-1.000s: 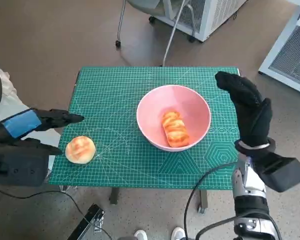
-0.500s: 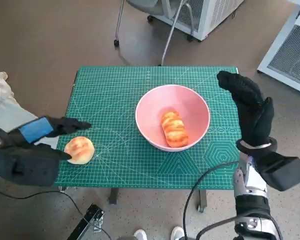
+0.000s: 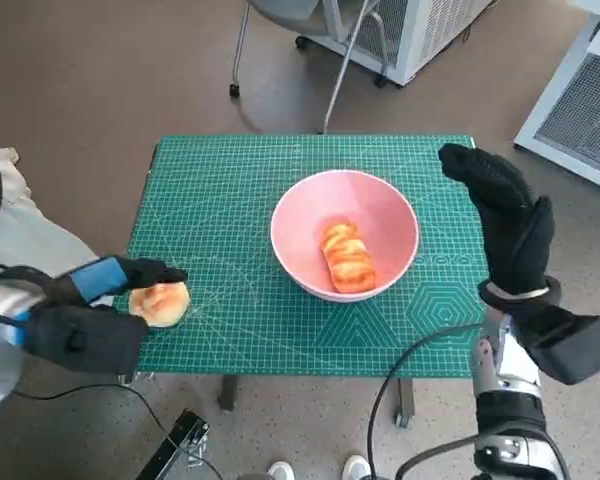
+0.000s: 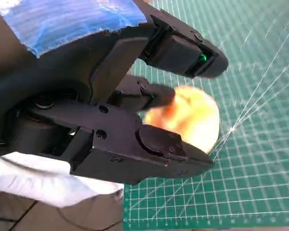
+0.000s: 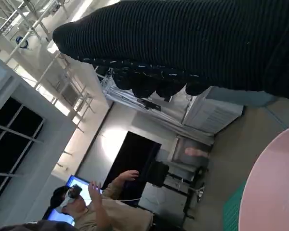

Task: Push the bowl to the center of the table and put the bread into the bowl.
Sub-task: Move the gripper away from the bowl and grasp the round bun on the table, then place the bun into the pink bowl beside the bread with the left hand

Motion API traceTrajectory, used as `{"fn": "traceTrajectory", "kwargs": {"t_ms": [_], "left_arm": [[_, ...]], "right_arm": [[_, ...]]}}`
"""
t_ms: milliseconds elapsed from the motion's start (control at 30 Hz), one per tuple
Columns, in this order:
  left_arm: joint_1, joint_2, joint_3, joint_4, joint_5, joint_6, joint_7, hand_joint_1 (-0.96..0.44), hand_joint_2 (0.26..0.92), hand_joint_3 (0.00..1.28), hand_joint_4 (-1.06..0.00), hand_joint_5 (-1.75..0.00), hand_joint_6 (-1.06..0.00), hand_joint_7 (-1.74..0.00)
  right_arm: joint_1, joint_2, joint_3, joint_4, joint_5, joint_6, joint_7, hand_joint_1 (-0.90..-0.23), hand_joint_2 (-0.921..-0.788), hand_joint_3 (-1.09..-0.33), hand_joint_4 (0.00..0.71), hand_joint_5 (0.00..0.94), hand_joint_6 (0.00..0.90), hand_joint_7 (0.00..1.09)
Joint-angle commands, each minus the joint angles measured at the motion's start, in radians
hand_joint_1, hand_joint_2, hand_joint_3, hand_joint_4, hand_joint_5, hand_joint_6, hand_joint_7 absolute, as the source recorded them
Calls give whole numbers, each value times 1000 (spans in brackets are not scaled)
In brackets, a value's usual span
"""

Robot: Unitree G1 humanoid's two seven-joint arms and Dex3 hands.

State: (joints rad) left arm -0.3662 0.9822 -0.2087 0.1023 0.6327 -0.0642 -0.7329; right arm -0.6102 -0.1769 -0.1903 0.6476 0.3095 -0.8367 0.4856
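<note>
Spreading left hand point(image 3: 100, 305) around round bread point(image 3: 161, 303) (fingers not touching yet); risking nudging it off desk point(image 3: 230, 200) edge.

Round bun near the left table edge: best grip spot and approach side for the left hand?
Take the round bun across its widest middle, coming from above on the table's left edge. It is a low dome lying flat on the mat, so opposite sides are free. The left hand already has fingers either side of it.
</note>
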Motion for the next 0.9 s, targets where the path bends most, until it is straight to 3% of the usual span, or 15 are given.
{"fn": "traceTrajectory", "kwargs": {"t_ms": [33,200,333,367,400,467,600,900], "left_arm": [[-20,-39,-66,75,54,9,2,40,832,1,-356,-3,-501,-1],[-59,-50,-109,142,95,-47,54,65,858,15,-441,-32,-577,-34],[-79,-45,-118,191,113,-122,137,74,894,29,-630,-59,-753,-112],[-83,-43,-117,203,113,-140,156,59,899,39,-629,-277,-735,-329],[-87,-42,-114,214,111,-157,175,38,907,79,-598,-623,-679,-674],[-96,-41,-110,235,107,-184,200,17,915,95,-604,-994,-641,-974],[-123,-40,-90,270,73,-221,216,6,917,72,-651,-1155,-658,-1079],[-216,-28,1,242,-51,-213,158,2,918,59,-679,-1209,-666,-1100]], "right_arm": [[21,-4,1,-6,-2,21,4,-651,-921,-687,372,2,60,758],[28,-5,2,-23,-4,27,2,-648,-921,-689,371,1,59,759],[31,-5,2,-29,0,30,7,-648,-921,-688,371,1,59,759],[31,-5,2,-30,1,31,8,-648,-921,-688,371,1,59,759],[31,-5,2,-29,2,31,9,-648,-921,-688,372,1,59,759],[31,-5,1,-29,2,31,8,-649,-921,-687,372,1,60,759],[30,-5,0,-27,0,28,6,-649,-921,-688,372,1,60,759],[30,-7,-2,-33,5,32,8,-648,-921,-688,372,1,61,762]]}}
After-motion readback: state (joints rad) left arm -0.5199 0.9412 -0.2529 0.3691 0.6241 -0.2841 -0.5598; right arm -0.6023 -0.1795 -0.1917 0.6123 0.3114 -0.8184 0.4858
